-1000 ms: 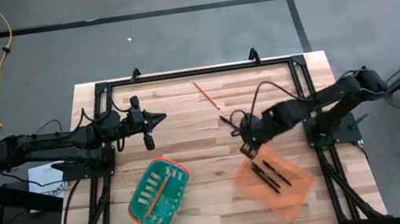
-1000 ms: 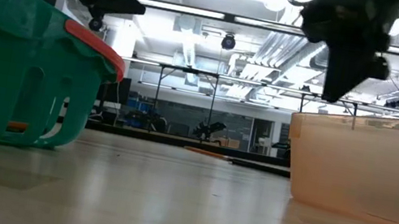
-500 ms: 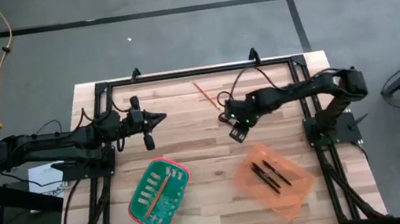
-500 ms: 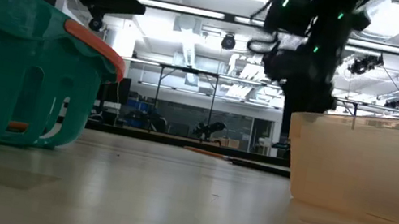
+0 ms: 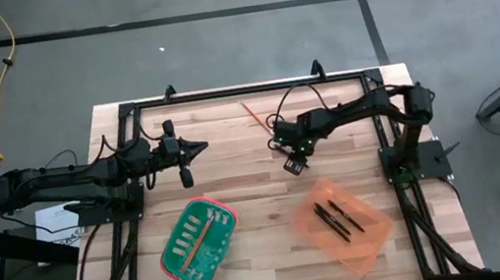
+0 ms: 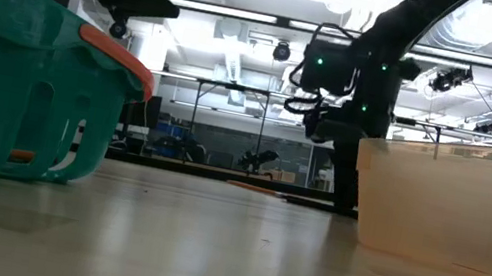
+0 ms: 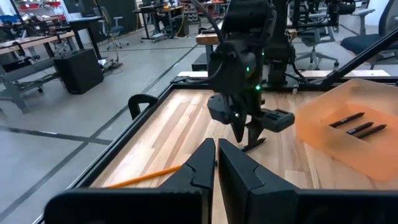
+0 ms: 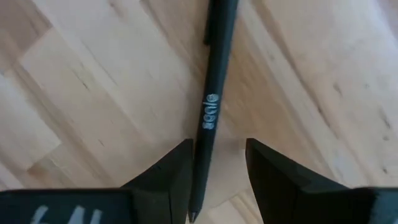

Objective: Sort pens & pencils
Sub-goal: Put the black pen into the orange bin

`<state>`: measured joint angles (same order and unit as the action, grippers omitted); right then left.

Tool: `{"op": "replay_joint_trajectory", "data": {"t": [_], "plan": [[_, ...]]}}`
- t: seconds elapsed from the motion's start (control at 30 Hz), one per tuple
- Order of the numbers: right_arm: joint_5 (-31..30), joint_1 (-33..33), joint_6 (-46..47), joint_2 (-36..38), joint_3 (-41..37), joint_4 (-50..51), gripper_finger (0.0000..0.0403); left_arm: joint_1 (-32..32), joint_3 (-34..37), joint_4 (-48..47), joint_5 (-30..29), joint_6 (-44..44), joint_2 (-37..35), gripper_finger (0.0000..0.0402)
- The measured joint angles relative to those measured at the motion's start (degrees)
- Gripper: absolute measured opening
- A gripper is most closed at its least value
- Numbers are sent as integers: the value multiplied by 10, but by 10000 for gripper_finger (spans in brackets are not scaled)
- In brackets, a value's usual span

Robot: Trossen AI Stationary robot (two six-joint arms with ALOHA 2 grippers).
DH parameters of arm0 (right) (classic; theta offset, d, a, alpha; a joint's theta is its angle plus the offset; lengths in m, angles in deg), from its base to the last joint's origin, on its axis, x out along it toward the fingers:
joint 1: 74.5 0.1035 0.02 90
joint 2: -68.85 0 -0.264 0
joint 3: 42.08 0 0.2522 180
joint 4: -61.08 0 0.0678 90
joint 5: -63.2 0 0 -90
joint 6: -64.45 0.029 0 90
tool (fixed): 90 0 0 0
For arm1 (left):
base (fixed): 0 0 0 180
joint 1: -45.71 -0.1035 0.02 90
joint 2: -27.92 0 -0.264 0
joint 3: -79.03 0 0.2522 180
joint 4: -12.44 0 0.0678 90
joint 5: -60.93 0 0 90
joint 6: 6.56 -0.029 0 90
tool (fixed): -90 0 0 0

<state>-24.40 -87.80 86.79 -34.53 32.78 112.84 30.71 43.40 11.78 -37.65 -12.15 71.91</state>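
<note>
One black pen (image 8: 211, 112) lies flat on the wood. My right gripper (image 8: 217, 180) is open and low over it, a finger on either side of the pen's lower end; I cannot tell if either touches. In the high view this gripper (image 5: 285, 153) is at the table's middle-far part. More black pens (image 5: 333, 218) lie in the orange tray (image 5: 369, 241). An orange pencil (image 5: 255, 116) lies on the table near the far edge. Another pencil (image 5: 191, 245) lies in the green basket (image 5: 178, 266). My left gripper (image 5: 200, 148) is shut and hovers at the left.
The orange tray sits toward the near right and the green basket toward the near left, with bare wood between them. A black metal frame (image 5: 243, 89) runs along the table's far edge. The right arm (image 5: 355, 112) stretches across the far right part.
My right gripper has moved from above the orange tray's far corner toward the far edge and a little left. It has come down low over the black pen lying on the table. The left arm has kept still.
</note>
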Motion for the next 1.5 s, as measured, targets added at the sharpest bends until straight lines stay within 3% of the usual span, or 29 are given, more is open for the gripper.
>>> {"op": "replay_joint_trajectory", "data": {"t": [0.2, 0.53, 0.93, 1.23, 1.5], "plan": [[-6, 5, -14, -18, 2, 2, 122, 0, 0, 0, 0, -2, 0, 10], [-7, 5, -16, -28, 2, 8, 10, 0, 0, 0, 0, -2, 0, 10], [0, 29, -11, -34, 134, 178, 6, 0, 0, -12, 0, -5, 0, 10], [9, 106, 28, -33, 257, 305, 6, 0, 0, -18, 0, -6, 0, 10], [18, 182, 96, -21, 281, 347, 8, 0, 0, -26, 0, -6, 0, 10]]}}
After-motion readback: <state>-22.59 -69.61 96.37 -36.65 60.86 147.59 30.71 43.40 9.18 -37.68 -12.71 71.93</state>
